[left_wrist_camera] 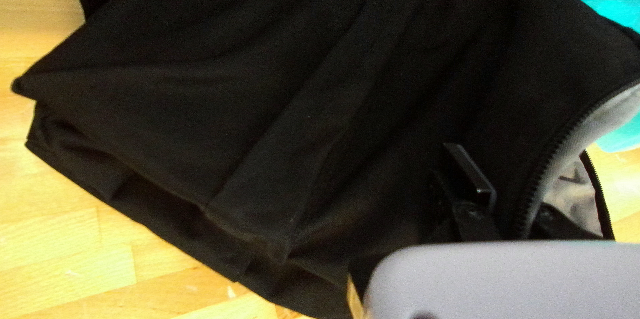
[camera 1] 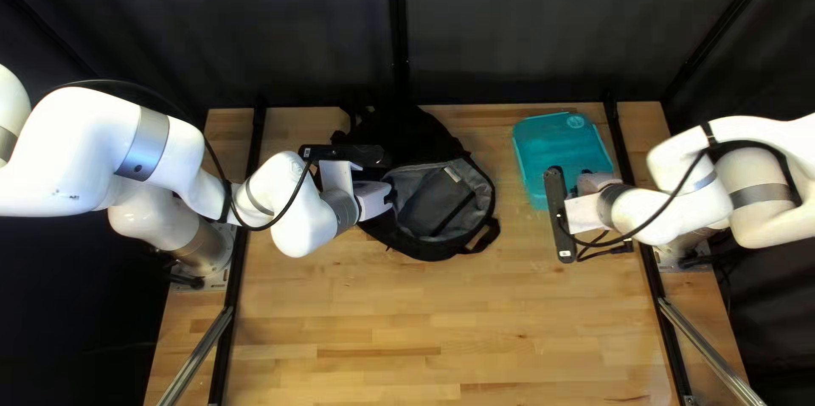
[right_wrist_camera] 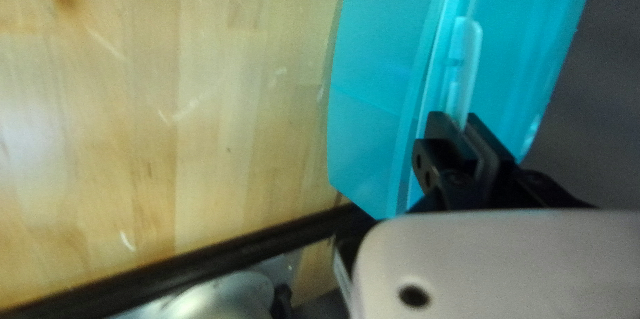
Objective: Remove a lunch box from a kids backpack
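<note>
Backpack (camera 1: 433, 138): lay unzipped, far middle.
Left gripper (camera 1: 389, 197): was against it; its grip I couldn't tell.
Lunch box (camera 1: 556, 144): sat far right, clamped by my right gripper (camera 1: 586, 178).

a dark curtain (camera 1: 255, 15) (softly creased) hangs behind the wooden table (camera 1: 356, 312), where black rails (camera 1: 224, 338) run.

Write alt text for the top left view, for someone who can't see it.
A black backpack lies unzipped on a wooden table, grey lining showing, the end of the left arm over it. To its right in the view, outside it, is a teal lunch box, the right arm's end at its near side. Behind hangs a dark curtain.
</note>
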Robot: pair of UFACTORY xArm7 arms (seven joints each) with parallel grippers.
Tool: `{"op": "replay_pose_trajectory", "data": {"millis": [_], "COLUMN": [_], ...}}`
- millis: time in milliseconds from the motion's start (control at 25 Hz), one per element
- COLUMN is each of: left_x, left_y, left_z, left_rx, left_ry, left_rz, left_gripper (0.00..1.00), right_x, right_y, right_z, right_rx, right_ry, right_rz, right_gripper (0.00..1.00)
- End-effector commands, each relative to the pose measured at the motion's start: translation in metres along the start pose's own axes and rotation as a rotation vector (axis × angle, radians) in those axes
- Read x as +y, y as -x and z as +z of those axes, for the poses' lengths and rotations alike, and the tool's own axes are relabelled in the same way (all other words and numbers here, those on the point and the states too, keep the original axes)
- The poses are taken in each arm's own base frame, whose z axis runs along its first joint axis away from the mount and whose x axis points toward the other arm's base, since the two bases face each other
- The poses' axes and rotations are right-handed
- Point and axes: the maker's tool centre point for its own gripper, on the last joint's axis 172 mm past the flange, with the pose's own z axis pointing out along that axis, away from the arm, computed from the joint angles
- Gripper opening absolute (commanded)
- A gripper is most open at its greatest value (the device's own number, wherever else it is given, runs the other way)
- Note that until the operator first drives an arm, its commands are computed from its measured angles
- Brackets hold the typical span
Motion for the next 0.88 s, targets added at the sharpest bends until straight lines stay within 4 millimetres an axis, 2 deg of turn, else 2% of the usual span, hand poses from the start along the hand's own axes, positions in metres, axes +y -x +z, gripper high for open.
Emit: {"op": "replay_pose_trajectory", "data": {"millis": [40,80,120,160,200,240,320,480,600,680,760,880], "left_x": [0.000,0.000,0.000,0.000,0.000,0.000,0.000,0.000,0.000,0.000,0.000,0.000], "left_y": [0.000,0.000,0.000,0.000,0.000,0.000,0.000,0.000,0.000,0.000,0.000,0.000], "left_z": [0.000,0.000,0.000,0.000,0.000,0.000,0.000,0.000,0.000,0.000,0.000,0.000], "left_rx": [0.000,0.000,0.000,0.000,0.000,0.000,0.000,0.000,0.000,0.000,0.000,0.000], "left_ry": [0.000,0.000,0.000,0.000,0.000,0.000,0.000,0.000,0.000,0.000,0.000,0.000], "left_rz": [0.000,0.000,0.000,0.000,0.000,0.000,0.000,0.000,0.000,0.000,0.000,0.000], "left_gripper": [0.00,0.00,0.00,0.00,0.00,0.00,0.00,0.00,0.00,0.00,0.00,0.00], "right_x": [-0.005,-0.006,-0.009,-0.011,-0.011,-0.012,-0.013,-0.005,0.008,0.018,0.036,0.055], "right_y": [-0.005,-0.006,-0.008,-0.009,-0.009,-0.009,-0.009,-0.003,0.008,0.017,0.030,0.041], "right_z": [0.009,0.012,0.015,0.017,0.017,0.017,0.011,-0.014,-0.036,-0.046,-0.059,-0.069], "right_rx": [0.002,0.002,0.003,0.004,0.005,0.007,0.012,0.023,0.030,0.031,0.031,0.028], "right_ry": [-0.013,-0.017,-0.023,-0.027,-0.029,-0.034,-0.041,-0.033,-0.021,-0.018,-0.024,-0.048], "right_rz": [0.017,0.021,0.028,0.033,0.036,0.038,0.030,0.017,0.006,0.002,-0.002,-0.006], "right_gripper": [0.16,0.19,0.46,0.50,0.58,0.81,1.00,1.00,1.00,1.00,1.00,1.00]}}
